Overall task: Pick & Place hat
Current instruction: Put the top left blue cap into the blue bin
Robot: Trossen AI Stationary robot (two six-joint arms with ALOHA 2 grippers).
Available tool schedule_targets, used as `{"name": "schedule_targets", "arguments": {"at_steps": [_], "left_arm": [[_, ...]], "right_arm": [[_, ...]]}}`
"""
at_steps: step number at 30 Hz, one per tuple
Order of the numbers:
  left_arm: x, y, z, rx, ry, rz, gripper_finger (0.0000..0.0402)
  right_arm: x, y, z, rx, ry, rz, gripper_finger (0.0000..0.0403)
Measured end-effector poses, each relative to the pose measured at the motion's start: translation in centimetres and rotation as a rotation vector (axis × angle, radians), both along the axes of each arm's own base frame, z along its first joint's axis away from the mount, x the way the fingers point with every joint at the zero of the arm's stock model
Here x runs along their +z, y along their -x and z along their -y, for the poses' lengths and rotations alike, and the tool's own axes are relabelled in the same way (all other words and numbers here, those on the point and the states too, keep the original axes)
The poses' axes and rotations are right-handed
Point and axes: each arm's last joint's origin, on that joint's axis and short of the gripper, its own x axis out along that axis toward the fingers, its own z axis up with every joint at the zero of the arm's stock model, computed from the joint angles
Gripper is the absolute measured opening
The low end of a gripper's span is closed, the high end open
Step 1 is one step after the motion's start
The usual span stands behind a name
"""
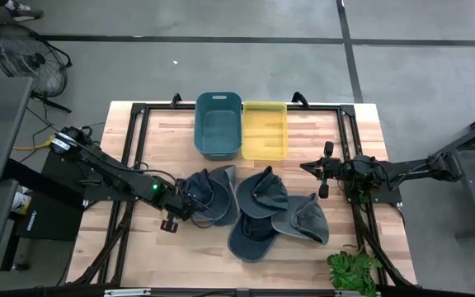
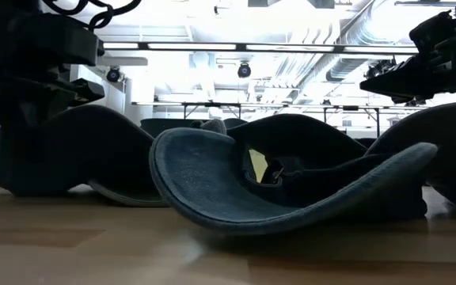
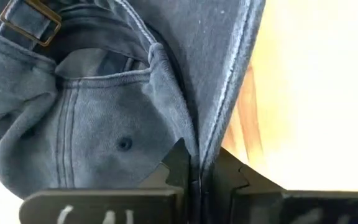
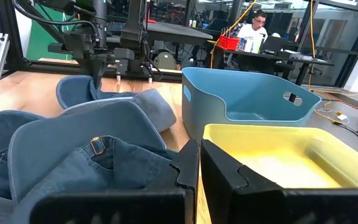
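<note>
From above, the wooden counter (image 1: 147, 140) carries four hats; the left fingers (image 1: 190, 203) sit on the nine-o'clock hat (image 1: 213, 194), bins (image 1: 218, 124) at twelve. Left wrist: fingers pinched on its brim; lift straight so it doesn't slip. Right fingers (image 4: 199, 163): closed, empty, waiting at three o'clock.

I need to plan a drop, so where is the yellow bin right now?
In the high view the yellow bin sits at the table's far edge, right of centre, side by side with the blue bin, beyond the pile of hats.
</note>
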Motion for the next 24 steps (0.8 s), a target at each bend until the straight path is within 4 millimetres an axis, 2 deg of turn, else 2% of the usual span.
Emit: {"name": "schedule_targets", "arguments": {"at_steps": [4,7,24], "left_arm": [[0.3,0.0,0.0,0.000,-0.005,-0.009,0.0031],[1.4,-0.2,0.1,-0.003,-0.016,-0.018,0.0020],[10.6,-1.3,0.2,0.036,-0.129,0.038,0.0019]], "right_arm": [[0.0,0.0,0.0,0.000,0.000,0.000,0.0012],[0.0,0.0,0.0,0.000,0.000,0.000,0.0012],[0.0,0.0,0.0,0.000,0.000,0.000,0.0012]]}}
